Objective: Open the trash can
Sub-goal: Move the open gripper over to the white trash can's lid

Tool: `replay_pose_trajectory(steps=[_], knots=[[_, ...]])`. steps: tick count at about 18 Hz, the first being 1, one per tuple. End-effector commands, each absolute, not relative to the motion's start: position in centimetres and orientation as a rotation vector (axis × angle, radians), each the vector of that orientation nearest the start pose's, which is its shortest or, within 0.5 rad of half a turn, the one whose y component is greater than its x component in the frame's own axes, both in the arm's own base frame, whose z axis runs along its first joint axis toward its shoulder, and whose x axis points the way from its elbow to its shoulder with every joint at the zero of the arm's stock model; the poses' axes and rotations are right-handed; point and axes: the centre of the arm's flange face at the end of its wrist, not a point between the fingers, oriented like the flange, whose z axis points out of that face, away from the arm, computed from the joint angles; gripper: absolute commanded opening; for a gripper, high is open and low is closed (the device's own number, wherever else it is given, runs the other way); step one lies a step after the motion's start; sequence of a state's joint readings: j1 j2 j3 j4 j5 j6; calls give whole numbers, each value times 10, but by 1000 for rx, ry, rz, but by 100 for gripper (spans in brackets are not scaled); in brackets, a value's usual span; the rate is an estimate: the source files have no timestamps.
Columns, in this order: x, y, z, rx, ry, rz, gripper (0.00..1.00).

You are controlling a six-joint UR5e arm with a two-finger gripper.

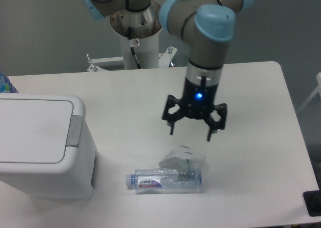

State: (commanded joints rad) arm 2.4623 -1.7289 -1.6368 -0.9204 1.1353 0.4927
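The trash can [42, 150] is a large white boxy bin at the left edge of the table. Its flat white lid [32, 130] lies shut, and the grey push tab [75, 131] sits on its right rim. My gripper [191, 130] hangs above the middle of the table, pointing down, with its black fingers spread open and nothing between them. It is well to the right of the trash can, apart from it.
A clear plastic bottle [164, 180] lies on its side below the gripper, with a crumpled white paper piece [180, 158] touching it. A blue object [5, 83] shows at the far left edge. A dark object [312, 204] sits at the bottom right corner.
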Motion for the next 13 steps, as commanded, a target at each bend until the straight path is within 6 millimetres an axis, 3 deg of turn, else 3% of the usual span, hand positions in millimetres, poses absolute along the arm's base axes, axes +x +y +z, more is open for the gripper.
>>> replay_pose_trajectory(steps=[4,8,13], knots=[[-293,517,475,-2486,-380,-122,100],[-272,534,495,-2464,-341,-126,100],[-240,554,492,-2477,-271,-158,100]])
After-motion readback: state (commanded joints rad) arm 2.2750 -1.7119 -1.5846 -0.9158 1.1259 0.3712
